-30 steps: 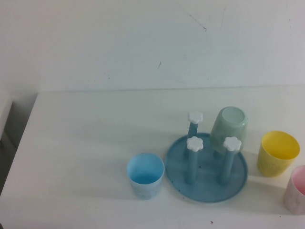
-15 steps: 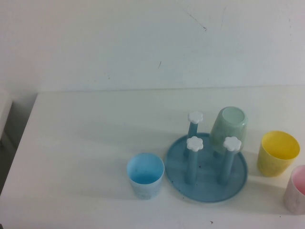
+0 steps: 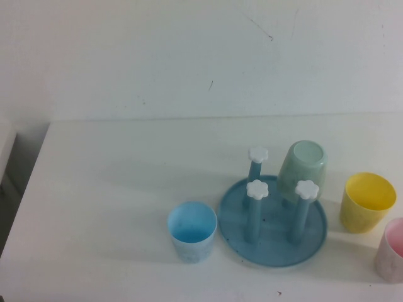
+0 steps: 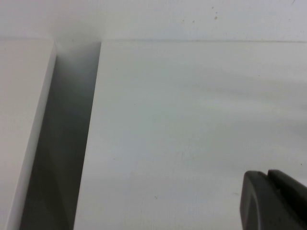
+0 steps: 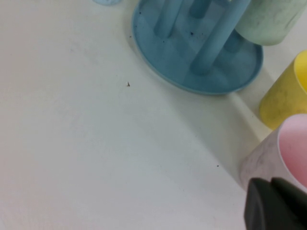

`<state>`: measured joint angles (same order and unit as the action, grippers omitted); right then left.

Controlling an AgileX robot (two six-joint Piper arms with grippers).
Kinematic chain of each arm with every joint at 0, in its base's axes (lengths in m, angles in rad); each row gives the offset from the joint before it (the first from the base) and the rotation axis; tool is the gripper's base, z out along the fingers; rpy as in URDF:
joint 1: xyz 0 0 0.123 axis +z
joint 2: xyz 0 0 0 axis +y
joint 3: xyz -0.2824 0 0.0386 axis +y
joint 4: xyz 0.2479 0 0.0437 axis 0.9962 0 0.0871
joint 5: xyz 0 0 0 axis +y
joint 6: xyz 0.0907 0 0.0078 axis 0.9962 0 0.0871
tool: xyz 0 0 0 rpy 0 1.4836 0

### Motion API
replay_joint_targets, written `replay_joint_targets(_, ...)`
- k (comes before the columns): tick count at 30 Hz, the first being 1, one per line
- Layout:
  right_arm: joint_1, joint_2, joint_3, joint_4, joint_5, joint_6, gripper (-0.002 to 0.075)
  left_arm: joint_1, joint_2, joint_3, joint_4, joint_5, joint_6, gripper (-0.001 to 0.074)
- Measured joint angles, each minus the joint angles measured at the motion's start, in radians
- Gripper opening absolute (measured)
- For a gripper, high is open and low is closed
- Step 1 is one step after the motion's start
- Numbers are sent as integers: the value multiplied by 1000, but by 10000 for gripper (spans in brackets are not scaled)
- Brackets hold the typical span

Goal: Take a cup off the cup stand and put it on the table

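The light blue cup (image 3: pixel 192 231) stands upright on the white table (image 3: pixel 107 189), just left of the cup stand (image 3: pixel 273 246). The stand is a round teal tray with three blue pegs topped by white flower caps; it also shows in the right wrist view (image 5: pixel 192 72). Neither gripper shows in the high view. My left gripper (image 4: pixel 267 178) is shut and empty above bare table near its left edge. My right gripper (image 5: pixel 271 186) is shut and empty beside a pink cup, at the near right of the stand.
A pale green cup (image 3: pixel 303 165) sits upside down on the stand's back right peg. A yellow cup (image 3: pixel 368 202) and a pink cup (image 3: pixel 393 251) stand on the table right of the stand. A dark gap (image 4: pixel 67 143) runs along the table's left edge.
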<state>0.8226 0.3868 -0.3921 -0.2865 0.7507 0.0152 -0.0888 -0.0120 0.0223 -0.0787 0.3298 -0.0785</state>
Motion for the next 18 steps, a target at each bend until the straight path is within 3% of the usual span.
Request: replay_joint_targets(18, -12, 0, 0, 2, 0, 2, -3, 0, 0, 0, 0, 2, -3, -2)
